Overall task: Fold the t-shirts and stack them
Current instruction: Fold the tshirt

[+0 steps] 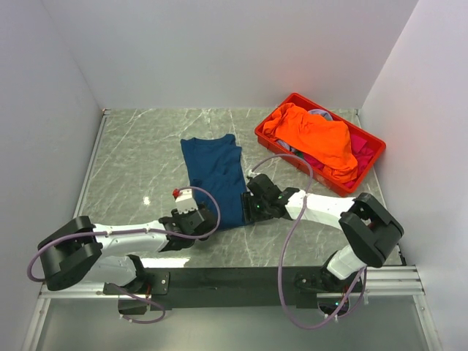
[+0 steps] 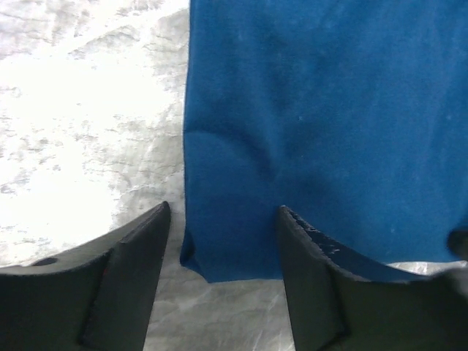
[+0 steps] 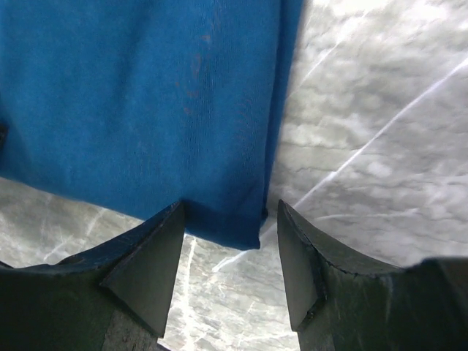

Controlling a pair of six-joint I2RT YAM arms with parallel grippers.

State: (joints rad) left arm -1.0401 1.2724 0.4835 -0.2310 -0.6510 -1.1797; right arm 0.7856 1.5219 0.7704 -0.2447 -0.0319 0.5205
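From the overhead camera I see the blue shirt [image 1: 213,178] lying flat on the grey marble table [image 1: 139,153]. It is folded into a long narrow strip that runs away from the arms, and its near edge sits between my two grippers. The left gripper [image 1: 194,218] is low at the near left corner of the strip, and the right gripper [image 1: 254,207] is low at the near right corner. On the left wrist camera the two dark fingers [image 2: 124,270] stand spread apart, and the shirt's corner lies in the gap between them with nothing pinched. The right wrist camera shows the same on its side: the fingers [image 3: 146,270] are spread wide, and the corner of blue cloth hangs into the gap with bare marble beside it. I cannot tell from either view whether the fingertips touch the cloth or the table. Well off to the far right stands a red crate [image 1: 371,164]. An orange shirt [image 1: 314,137] is heaped over its top, and pink shirts [image 1: 360,148] are bunched under and beside it inside the crate.
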